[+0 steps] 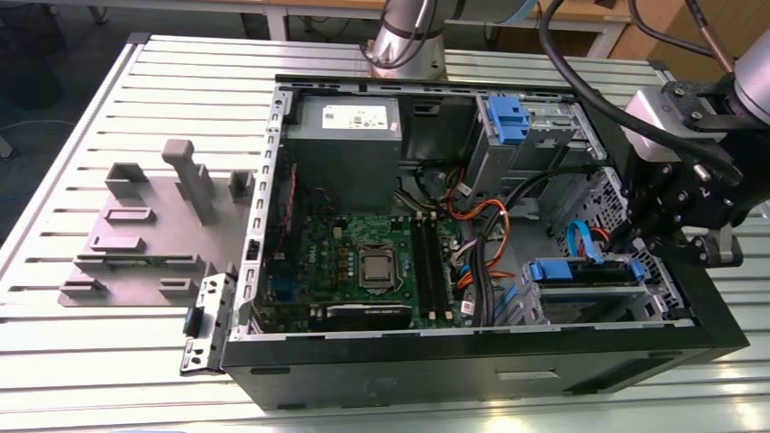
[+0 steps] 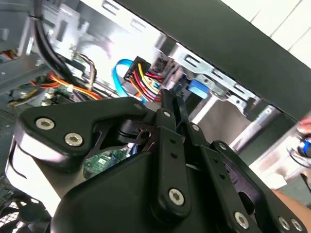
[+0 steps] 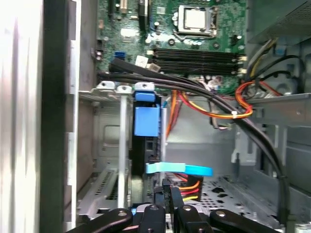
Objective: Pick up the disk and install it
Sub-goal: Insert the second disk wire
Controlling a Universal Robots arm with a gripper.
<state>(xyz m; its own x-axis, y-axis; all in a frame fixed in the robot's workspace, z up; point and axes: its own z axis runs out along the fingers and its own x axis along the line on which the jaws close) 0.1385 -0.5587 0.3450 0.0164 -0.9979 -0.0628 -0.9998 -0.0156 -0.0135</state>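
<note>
The disk sits in the grey drive cage at the case's front corner, on the exterior view's right, with its blue bracket showing along the top. In the first wrist view the disk stands edge-on in the cage slot, blue tab outward. My gripper hangs just beyond the disk's end, fingers pressed together. The shut fingers point at the disk's edge with nothing between them. The second wrist view has the gripper tips close to the blue bracket; whether they touch is unclear.
A light-blue flat cable and red-yellow power wires lie close to the fingers. Black cables cross the case. A second blue-handled carrier tops the rear cage. The grey slotted stand is on the exterior view's left.
</note>
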